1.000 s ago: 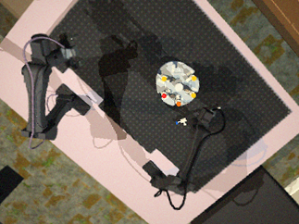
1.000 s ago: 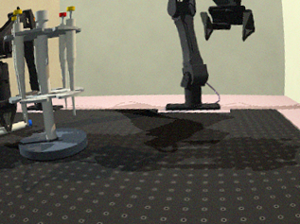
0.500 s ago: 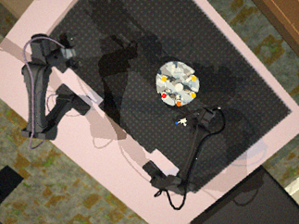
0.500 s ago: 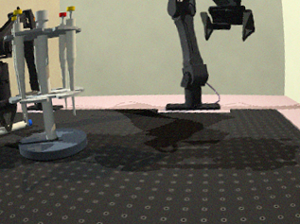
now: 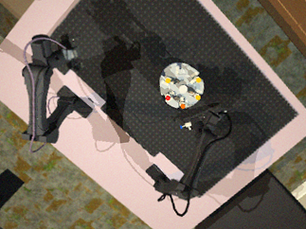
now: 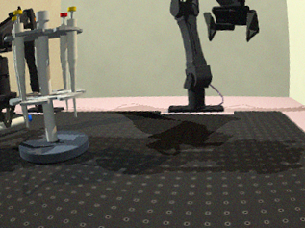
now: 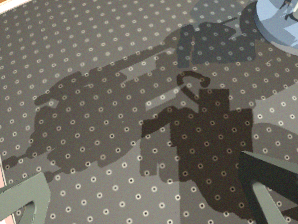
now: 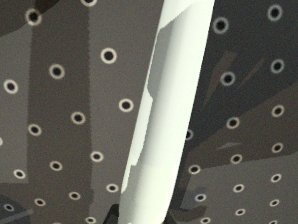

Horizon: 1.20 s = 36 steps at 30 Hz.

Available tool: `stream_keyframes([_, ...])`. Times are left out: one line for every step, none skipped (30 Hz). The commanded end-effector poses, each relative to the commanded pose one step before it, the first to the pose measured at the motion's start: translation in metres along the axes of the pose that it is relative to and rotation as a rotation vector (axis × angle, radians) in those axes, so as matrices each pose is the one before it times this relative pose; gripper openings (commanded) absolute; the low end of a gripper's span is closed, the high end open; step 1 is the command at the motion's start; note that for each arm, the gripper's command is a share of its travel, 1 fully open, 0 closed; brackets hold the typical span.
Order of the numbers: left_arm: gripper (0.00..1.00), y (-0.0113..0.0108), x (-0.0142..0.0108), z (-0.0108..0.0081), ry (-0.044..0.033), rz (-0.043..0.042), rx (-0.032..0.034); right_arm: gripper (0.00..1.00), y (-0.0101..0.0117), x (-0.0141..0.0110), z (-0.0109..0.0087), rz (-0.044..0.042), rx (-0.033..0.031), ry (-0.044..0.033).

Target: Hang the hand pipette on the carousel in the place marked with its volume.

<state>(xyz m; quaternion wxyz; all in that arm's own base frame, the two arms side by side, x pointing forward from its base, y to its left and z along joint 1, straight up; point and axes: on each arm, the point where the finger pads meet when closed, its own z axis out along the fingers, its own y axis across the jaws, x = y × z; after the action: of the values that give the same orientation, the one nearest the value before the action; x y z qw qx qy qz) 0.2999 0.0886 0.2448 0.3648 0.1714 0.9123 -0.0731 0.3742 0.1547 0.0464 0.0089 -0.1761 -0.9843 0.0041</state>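
- Top: pipette (image 5: 188,125) (image 6: 18,122) (image 8: 172,100) by the carousel (image 5: 183,89) (image 6: 54,148) (image 7: 277,27), in my right jaws (image 5: 211,117) (image 6: 6,119); drawers (image 5: 291,20) beyond the bench.
- Exterior: pipette near level, probably light, stiff; pale wall (image 6: 125,44) behind.
- Left wrist: my left jaws (image 5: 72,53) (image 6: 231,39) gape wide, empty, over the ringed mat (image 5: 141,120) (image 6: 177,207) (image 7: 100,180) (image 8: 110,125).
- Right wrist: jaws narrowed onto the smooth barrel, which might slip; mid-barrel suits, sparing the likely fragile tip.

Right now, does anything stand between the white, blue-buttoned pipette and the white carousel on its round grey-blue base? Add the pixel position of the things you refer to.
Nothing visible stands between the blue-buttoned pipette (image 5: 188,125) (image 6: 2,126) (image 8: 177,100) and the carousel (image 5: 183,89) (image 6: 48,113) (image 7: 280,31), though an orange-buttoned pipette (image 5: 183,106) hangs on the carousel's side facing it.
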Motion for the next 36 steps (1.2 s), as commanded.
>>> stream_keyframes([1.0,0.00345,-0.0074,-0.00408,-0.02946,0.01559,-0.00812,0.12,0.00053,-0.00917,-0.03312,0.01067,-0.03221,-0.0509])
stream_keyframes([1.0,0.0,0.0,0.0,0.0,0.0,0.0,0.12,-0.00003,0.0,-0.002,0.0,0.0,0.0])
stream_keyframes([1.0,0.0,0.0,0.0,0.0,0.0,0.0,0.12,-0.00003,0.0,-0.002,0.0,0.0,0.0])
stream_keyframes([1.0,0.0,0.0,0.0,0.0,0.0,0.0,0.12,-0.00003,0.0,-0.002,0.0,0.0,0.0])
stream_keyframes([1.0,0.0,0.0,0.0,0.0,0.0,0.0,0.12,-0.00003,0.0,-0.002,0.0,0.0,0.0])
stream_keyframes([1.0,0.0,0.0,0.0,0.0,0.0,0.0,0.12,-0.00003,0.00001,-0.002,0.0,0.0,0.0])
stream_keyframes([1.0,0.0,0.0,0.0,0.0,0.0,0.0,0.12,-0.00003,0.00001,-0.002,0.0,0.0,0.0])
stream_keyframes([1.0,0.0,0.0,0.0,0.0,0.0,0.0,0.12,-0.00003,0.00001,-0.002,0.0,0.0,0.0])
stream_keyframes([1.0,0.0,0.0,0.0,0.0,0.0,0.0,0.12,-0.00003,0.00001,-0.002,0.0,0.0,0.0])
stream_keyframes([1.0,0.0,0.0,0.0,0.0,0.0,0.0,0.12,-0.00003,0.00001,-0.002,0.0,0.0,0.0])
stream_keyframes([1.0,0.0,0.0,0.0,0.0,0.0,0.0,0.12,0.0,0.0,0.0,0.0,0.0,0.0])
stream_keyframes([1.0,0.0,0.0,0.0,0.0,0.0,0.0,0.12,0.0,0.0,0.0,0.0,0.0,0.0])
stream_keyframes([1.0,0.0,0.0,0.0,0.0,0.0,0.0,0.12,-0.00002,0.0,-0.00201,0.0,0.0,0.0])
stream_keyframes([1.0,0.0,0.0,0.0,0.0,0.0,0.0,0.12,-0.00003,0.00001,-0.002,0.0,0.0,0.0])
stream_keyframes([1.0,0.0,0.0,0.0,0.0,0.0,0.0,0.12,-0.00003,0.00001,-0.002,0.0,0.0,0.0])
stream_keyframes([1.0,0.0,0.0,0.0,0.0,0.0,0.0,0.12,-0.00003,0.00001,-0.002,0.0,0.0,0.0])
stream_keyframes([1.0,0.0,0.0,0.0,0.0,0.0,0.0,0.12,-0.00003,0.00001,-0.002,0.0,0.0,0.0])
stream_keyframes([1.0,0.0,0.0,0.0,0.0,0.0,0.0,0.12,-0.00003,0.00001,-0.002,0.0,0.0,0.0])
stream_keyframes([1.0,0.0,0.0,0.0,0.0,0.0,0.0,0.12,-0.00003,0.00001,-0.002,0.0,0.0,0.0])
stream_keyframes([1.0,0.0,0.0,0.0,0.0,0.0,0.0,0.12,-0.00003,0.00001,-0.002,0.0,0.0,0.0])
stream_keyframes([1.0,0.0,0.0,0.0,0.0,0.0,0.0,0.12,-0.00003,0.00001,-0.002,0.0,0.0,0.0])
stream_keyframes([1.0,0.0,0.0,0.0,0.0,0.0,0.0,0.12,-0.00003,0.00001,-0.002,0.0,0.0,0.0])
stream_keyframes([1.0,0.0,0.0,0.0,0.0,0.0,0.0,0.12,-0.00003,0.00001,-0.002,0.0,0.0,0.0])
stream_keyframes([1.0,0.0,0.0,0.0,0.0,0.0,0.0,0.12,-0.00003,0.00001,-0.002,0.0,0.0,0.0])
stream_keyframes([1.0,0.0,0.0,0.0,0.0,0.0,0.0,0.12,-0.00001,0.0,-0.001,0.0,0.0,0.0])
stream_keyframes([1.0,0.0,0.0,0.0,0.0,0.0,0.0,0.12,0.00001,-0.00001,0.0,0.0,0.0,0.0])
stream_keyframes([1.0,0.0,0.0,0.0,0.0,0.0,0.0,0.12,0.0,0.0,0.0,0.0,0.0,0.0])
stream_keyframes([1.0,0.0,0.0,0.0,0.0,0.0,0.0,0.12,0.0,0.0,0.0,0.0,0.0,0.0])
stream_keyframes([1.0,0.0,0.0,0.0,0.0,0.0,0.0,0.12,0.0,0.0,0.0,0.0,0.0,0.0])
stream_keyframes([1.0,0.0,0.0,0.0,0.0,0.0,0.0,0.12,0.00177,0.00478,0.01235,-0.00814,0.01197,0.02485])
stream_keyframes([1.0,0.0,0.0,0.0,0.0,0.0,0.0,0.12,0.0,0.0,0.0,0.0,0.0,0.0])
stream_keyframes([1.0,0.0,0.0,0.0,0.0,0.0,0.0,0.12,0.0,0.0,0.0,0.0,0.0,0.0])
stream_keyframes([1.0,0.0,0.0,0.0,0.0,0.0,0.0,0.12,-0.00585,-0.00492,-0.01163,0.05405,-0.01016,-0.0225])
stream_keyframes([1.0,0.0,0.0,0.0,0.0,0.0,0.0,0.12,-0.00934,0.00651,0.00977,0.03635,0.02858,0.02779])
stream_keyframes([1.0,0.0,0.0,0.0,0.0,0.0,0.0,0.12,-0.00027,-0.00271,0.00003,0.03677,-0.00949,-0.00875])
stream_keyframes([1.0,0.0,0.0,0.0,0.0,0.0,0.0,0.12,-0.00017,-0.00276,0.00002,0.03677,-0.00986,-0.00863])
